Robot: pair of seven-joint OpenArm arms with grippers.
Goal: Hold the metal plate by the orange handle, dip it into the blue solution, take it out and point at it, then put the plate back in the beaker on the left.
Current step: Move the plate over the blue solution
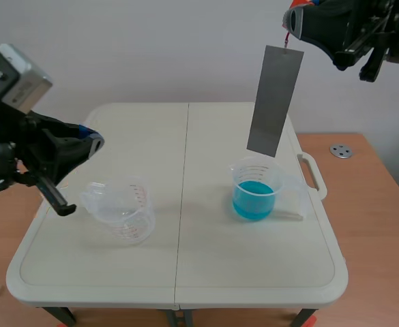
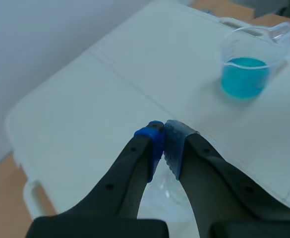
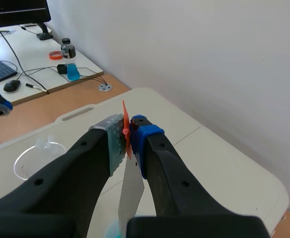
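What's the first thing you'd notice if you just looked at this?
The long grey metal plate, dangling high from the right claw by its orange handle. Right under it on the white table sits a clear beaker of bright blue liquid, with an empty beaker off to the left.

Left pincer (image 2: 163, 131) closed, blue-filled beaker (image 2: 249, 62) ahead

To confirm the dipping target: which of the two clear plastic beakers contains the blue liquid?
The clear plastic beaker under the hanging grey metal plate, on the right; the other clear beaker looks empty.
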